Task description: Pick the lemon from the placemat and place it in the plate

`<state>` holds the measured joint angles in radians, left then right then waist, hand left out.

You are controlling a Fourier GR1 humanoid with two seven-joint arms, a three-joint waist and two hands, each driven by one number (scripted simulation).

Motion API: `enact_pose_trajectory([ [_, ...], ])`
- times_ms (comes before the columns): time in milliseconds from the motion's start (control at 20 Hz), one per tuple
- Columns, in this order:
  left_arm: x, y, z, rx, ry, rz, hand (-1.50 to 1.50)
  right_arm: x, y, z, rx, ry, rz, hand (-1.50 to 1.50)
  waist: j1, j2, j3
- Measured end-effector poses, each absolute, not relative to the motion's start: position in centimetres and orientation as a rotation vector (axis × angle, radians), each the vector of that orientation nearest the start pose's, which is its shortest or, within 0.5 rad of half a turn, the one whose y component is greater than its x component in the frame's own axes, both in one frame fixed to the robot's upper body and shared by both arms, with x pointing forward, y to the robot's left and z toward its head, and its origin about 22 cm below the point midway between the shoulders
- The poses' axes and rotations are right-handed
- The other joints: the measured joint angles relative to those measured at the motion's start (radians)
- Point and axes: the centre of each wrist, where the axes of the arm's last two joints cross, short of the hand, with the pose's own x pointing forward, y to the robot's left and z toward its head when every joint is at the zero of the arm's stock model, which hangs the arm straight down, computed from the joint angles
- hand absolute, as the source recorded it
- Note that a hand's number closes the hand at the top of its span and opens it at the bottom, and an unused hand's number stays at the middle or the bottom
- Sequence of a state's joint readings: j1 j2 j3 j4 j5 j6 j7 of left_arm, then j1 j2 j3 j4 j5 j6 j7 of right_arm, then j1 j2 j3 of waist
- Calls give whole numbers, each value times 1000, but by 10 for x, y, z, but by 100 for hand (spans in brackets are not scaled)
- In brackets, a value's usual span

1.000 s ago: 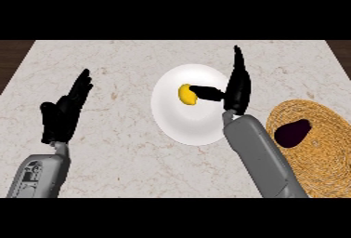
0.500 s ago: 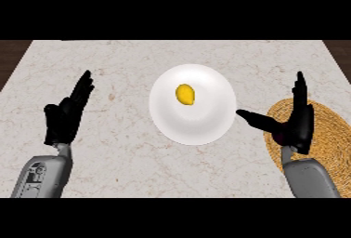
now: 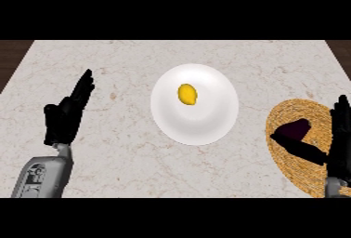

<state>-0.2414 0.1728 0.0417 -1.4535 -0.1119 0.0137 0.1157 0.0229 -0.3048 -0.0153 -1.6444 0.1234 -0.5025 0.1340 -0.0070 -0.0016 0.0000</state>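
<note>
The yellow lemon (image 3: 186, 94) lies on the white plate (image 3: 205, 123) in the middle of the counter, a little above the plate's centre. My right hand (image 3: 336, 139) is open at the right edge, fingers up, thumb stretched left, over the woven straw placemat (image 3: 291, 116). It is well apart from the lemon. A dark purple object (image 3: 296, 128) lies on the placemat, partly hidden by the thumb. My left hand (image 3: 67, 114) rests open at the left, fingers up, holding nothing.
The marble counter (image 3: 123, 158) stretches around the plate. Dark wood shows past its far left and far right corners.
My right hand has moved away from the lemon on the plate and pulled back right and toward me, over the placemat. The left hand has stayed still.
</note>
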Motion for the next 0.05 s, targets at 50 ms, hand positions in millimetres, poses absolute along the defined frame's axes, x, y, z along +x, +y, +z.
enact_pose_trajectory([
  [50, 302, 258, 45, 223, -1559, -216, 0, 234, -309, 37, -712, -1539, -124, -150, 0, 0, 0],
])
